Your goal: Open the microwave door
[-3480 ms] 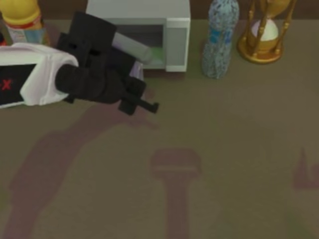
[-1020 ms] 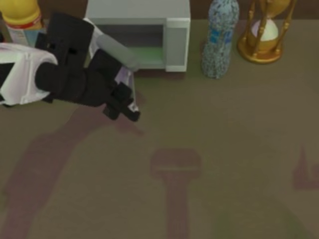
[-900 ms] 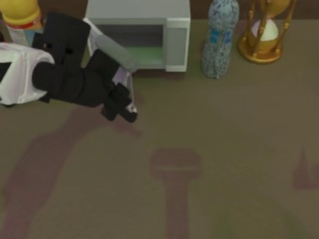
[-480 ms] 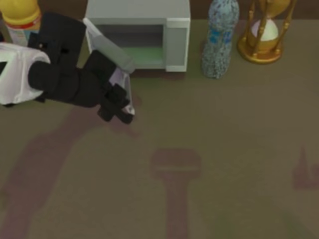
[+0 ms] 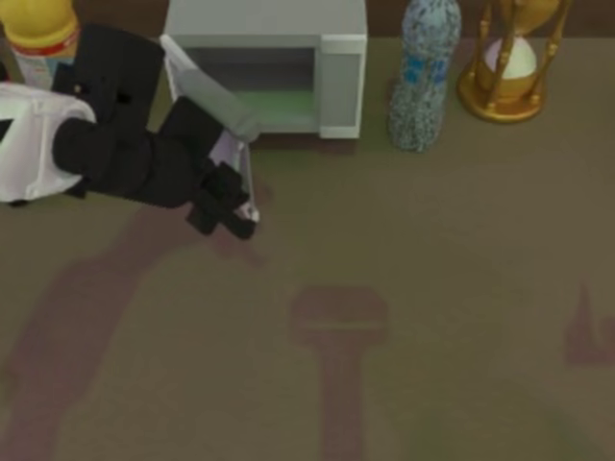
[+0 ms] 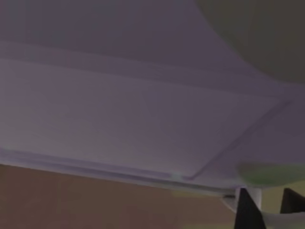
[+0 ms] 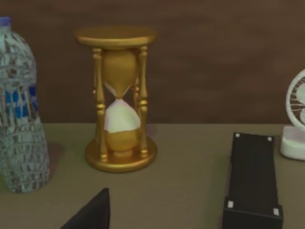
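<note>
The silver-grey microwave (image 5: pixel 269 19) stands at the table's back, left of centre, and its greenish floor (image 5: pixel 279 101) shows. The microwave door (image 5: pixel 213 96) hangs swung out from its left hinge, angled toward the front. My left gripper (image 5: pixel 233 208) is at the door's free edge, shut on the slim white handle (image 5: pixel 249 192). In the left wrist view the door's window (image 6: pixel 119 114) fills the picture, and the dark fingers (image 6: pixel 248 212) flank the white handle (image 6: pixel 256 194). My right arm is out of the top view. One right fingertip (image 7: pixel 97 212) shows off to the side with nothing near it.
A speckled water bottle (image 5: pixel 423 72) and a gold hourglass (image 5: pixel 514 62) stand right of the microwave. A yellow-capped bottle (image 5: pixel 38 34) sits at the back left behind my left arm. The right wrist view also shows a black box (image 7: pixel 252 176) and a small white fan (image 7: pixel 295 119).
My left gripper has drawn the handle leftward and toward the front, and the door has swung wider open. The last half second shows only a slight further move.
</note>
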Robot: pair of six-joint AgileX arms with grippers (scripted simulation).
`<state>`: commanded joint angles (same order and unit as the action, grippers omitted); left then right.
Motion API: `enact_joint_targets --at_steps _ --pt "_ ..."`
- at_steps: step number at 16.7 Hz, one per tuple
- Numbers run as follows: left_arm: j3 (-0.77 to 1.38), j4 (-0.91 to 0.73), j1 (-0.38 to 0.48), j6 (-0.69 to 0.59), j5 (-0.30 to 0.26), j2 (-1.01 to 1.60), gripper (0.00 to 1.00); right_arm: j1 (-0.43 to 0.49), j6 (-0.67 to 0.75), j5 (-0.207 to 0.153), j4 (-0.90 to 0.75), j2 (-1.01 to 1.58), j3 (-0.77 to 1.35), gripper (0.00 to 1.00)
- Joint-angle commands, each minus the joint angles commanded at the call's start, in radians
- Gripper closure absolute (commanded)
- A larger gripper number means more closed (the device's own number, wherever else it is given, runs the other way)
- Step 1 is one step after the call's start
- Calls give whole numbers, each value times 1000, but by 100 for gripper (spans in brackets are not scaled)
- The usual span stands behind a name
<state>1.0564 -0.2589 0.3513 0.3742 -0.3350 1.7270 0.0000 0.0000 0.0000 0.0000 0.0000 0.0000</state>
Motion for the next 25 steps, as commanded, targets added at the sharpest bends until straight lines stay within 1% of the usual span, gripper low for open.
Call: enact_joint_targets --at_steps 12,14,23,25 --pt "0 0 0 0 0 0 100 0 0 0 0 0 0 0" --pt "-5 -2 4 0 -7 2 100 0 0 0 0 0 0 0" --pt "1 -60 -59 138 -91 -6 100 0 0 0 0 0 0 0" --pt "1 -64 -63 148 -97 -7 100 0 0 0 0 0 0 0"
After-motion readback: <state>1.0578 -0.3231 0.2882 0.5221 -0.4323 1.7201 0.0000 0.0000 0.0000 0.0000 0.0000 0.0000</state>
